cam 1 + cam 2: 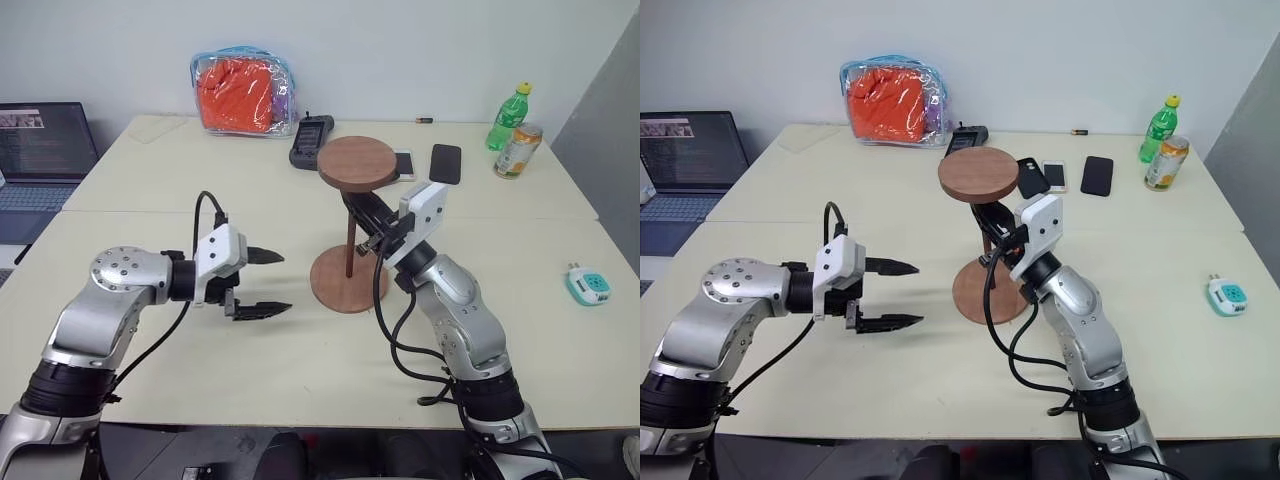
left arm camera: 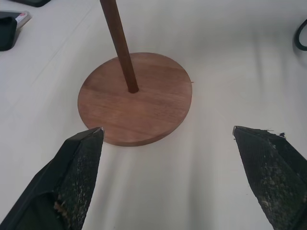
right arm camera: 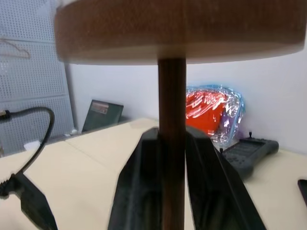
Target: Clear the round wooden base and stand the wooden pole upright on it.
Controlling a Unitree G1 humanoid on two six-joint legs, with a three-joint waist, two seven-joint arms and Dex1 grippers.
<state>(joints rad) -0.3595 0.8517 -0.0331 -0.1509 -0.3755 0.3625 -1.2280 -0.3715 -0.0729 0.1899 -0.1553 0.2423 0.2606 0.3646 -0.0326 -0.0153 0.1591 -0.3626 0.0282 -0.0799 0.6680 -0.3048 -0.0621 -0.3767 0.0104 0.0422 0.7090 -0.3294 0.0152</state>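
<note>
Standing upright at frame centre, the wooden pole (image 1: pixel 350 243) is seated in the round wooden base (image 1: pixel 337 284); right gripper (image 1: pixel 368 222) flanks its shaft; left gripper (image 1: pixel 268 283) gapes empty

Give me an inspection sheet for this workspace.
Surface: cream table.
Job's things: pole upright in base, head on top.
Clutter: orange bag, handset, phones, bottle, can, small white device.
Grippers: left gripper open, beside base; right gripper around pole.
Cables: black cables along both arms.
Surroundings: laptop, white wall.
</note>
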